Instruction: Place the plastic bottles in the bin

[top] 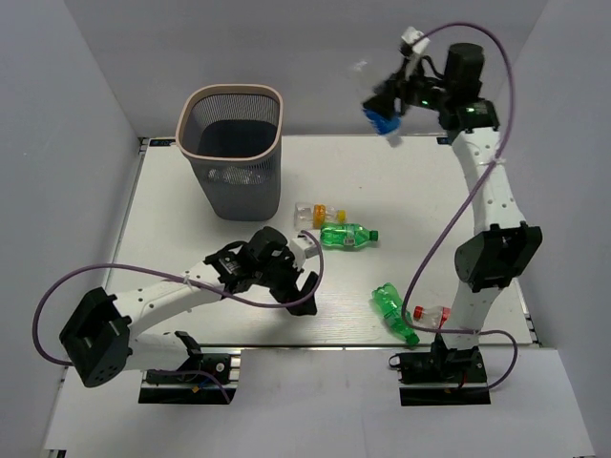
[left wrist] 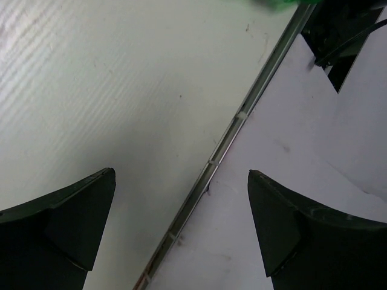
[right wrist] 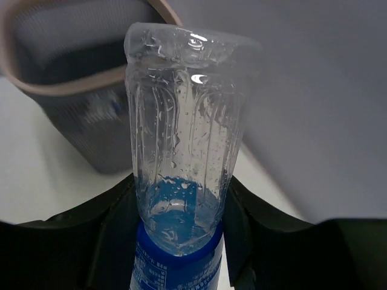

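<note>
Work looks far from done: right gripper [top: 387, 113], raised at the far right, clamps a clear blue-labelled bottle [right wrist: 181, 139], well right of the bin [top: 232, 89]. On the table [top: 172, 219] lie an orange-labelled bottle [top: 316, 214], a green bottle [top: 348, 235], a second green bottle [top: 394, 313] and a red-capped bottle [top: 431, 312]. Empty, the left gripper [top: 298, 286] gapes wide by the near edge.

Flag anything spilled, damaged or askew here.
Nothing spilled or broken. The loose bottles lie on their sides on the table; one green bottle sits near the front edge, by the right arm's base. The right pincer holds a clear bottle with droplets inside, away from the bin.
</note>
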`<action>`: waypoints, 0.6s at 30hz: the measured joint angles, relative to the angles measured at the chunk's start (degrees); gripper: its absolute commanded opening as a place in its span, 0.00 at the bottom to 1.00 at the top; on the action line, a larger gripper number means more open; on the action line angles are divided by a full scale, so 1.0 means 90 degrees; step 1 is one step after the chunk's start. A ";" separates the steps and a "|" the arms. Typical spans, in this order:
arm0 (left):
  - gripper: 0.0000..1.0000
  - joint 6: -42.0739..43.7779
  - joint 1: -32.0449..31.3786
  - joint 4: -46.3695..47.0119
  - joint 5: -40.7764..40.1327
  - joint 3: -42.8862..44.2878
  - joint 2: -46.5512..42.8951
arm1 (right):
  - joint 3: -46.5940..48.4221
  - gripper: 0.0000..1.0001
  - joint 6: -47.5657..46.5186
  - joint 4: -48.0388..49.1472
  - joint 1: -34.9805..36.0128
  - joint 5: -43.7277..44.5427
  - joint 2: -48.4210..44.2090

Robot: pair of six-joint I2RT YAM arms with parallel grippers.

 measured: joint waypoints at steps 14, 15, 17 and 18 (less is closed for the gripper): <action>1.00 -0.0678 -0.0437 0.0372 -0.0141 -0.0396 -0.0024 | 0.1032 0.14 0.3031 0.6033 0.2526 0.0255 0.1732; 1.00 -0.0707 -0.0469 0.0403 -0.0163 -0.0386 0.0000 | 0.0959 0.14 0.3106 0.6258 0.2606 0.0364 0.1770; 1.00 -0.0775 -0.0534 0.0461 -0.0209 -0.0328 0.0117 | 0.0884 0.14 0.3283 0.6640 0.2769 0.0544 0.1865; 1.00 -0.0814 -0.0571 0.0476 -0.0228 -0.0277 0.0197 | 0.0884 0.14 0.3385 0.6873 0.2844 0.0639 0.1938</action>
